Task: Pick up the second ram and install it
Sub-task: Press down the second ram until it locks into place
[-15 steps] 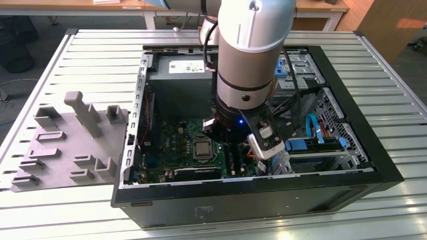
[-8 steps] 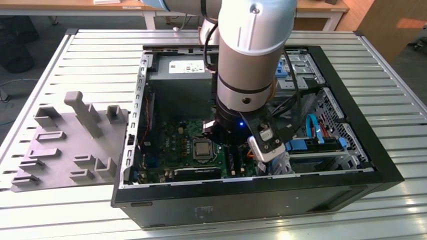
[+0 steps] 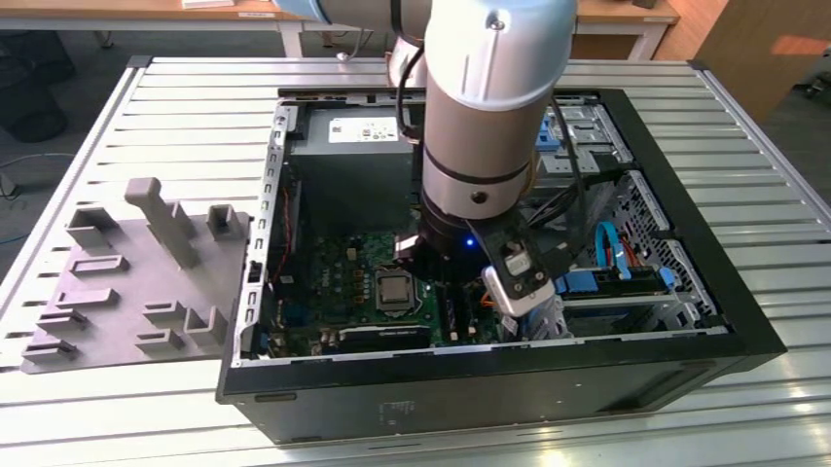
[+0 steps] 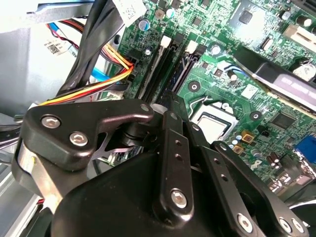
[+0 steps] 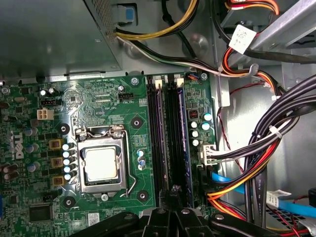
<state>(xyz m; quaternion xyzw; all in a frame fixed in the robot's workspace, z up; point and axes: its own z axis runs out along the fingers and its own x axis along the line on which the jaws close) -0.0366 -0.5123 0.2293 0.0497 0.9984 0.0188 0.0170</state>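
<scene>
Apparently the second ram [image 5: 182,143] already sat in the slots [image 5: 170,138] just beneath the tool [image 5: 174,190]. Whether the tool gripped or had released it I could not tell (seating looked nearly finished).

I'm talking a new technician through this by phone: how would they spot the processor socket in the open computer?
Start at the open black computer case on the slatted metal table and find the green motherboard inside. The processor socket sits beside the long black memory slots; it is the one square metal frame with a pale silvery plate in its middle.
</scene>
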